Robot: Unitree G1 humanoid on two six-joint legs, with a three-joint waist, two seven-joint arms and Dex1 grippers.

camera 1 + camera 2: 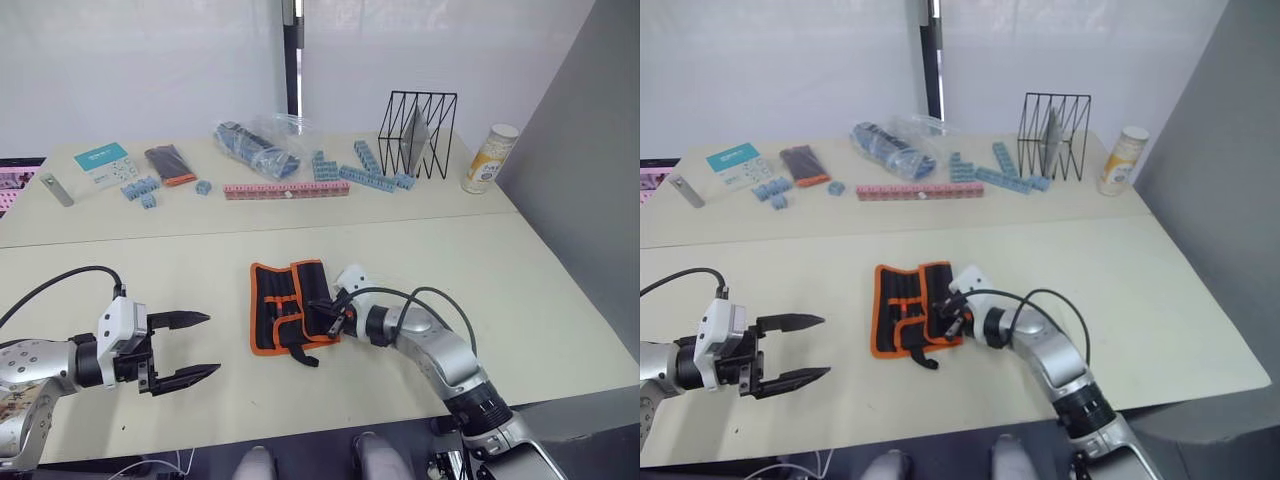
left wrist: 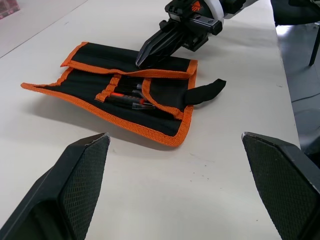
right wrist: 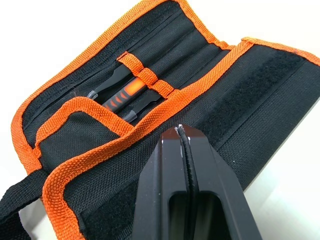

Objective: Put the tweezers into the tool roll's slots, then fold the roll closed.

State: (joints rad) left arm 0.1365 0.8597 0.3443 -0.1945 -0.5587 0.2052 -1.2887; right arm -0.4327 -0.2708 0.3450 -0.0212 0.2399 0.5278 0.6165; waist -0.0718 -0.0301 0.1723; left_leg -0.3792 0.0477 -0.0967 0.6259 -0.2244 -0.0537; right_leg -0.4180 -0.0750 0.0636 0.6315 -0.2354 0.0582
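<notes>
Both head views look forward and down over the table (image 1: 560, 300), sharing nearly the same scene. The left wrist view looks low across the table toward the tool roll (image 2: 125, 95); the right wrist view sits very close above it.

— What sort of place is this?
— A lab or test room: pale tables (image 1: 560, 300) before a white curtain (image 1: 140, 60), blue blocks (image 1: 375, 175) and a wire rack (image 1: 417, 133) along the far edge.
</notes>
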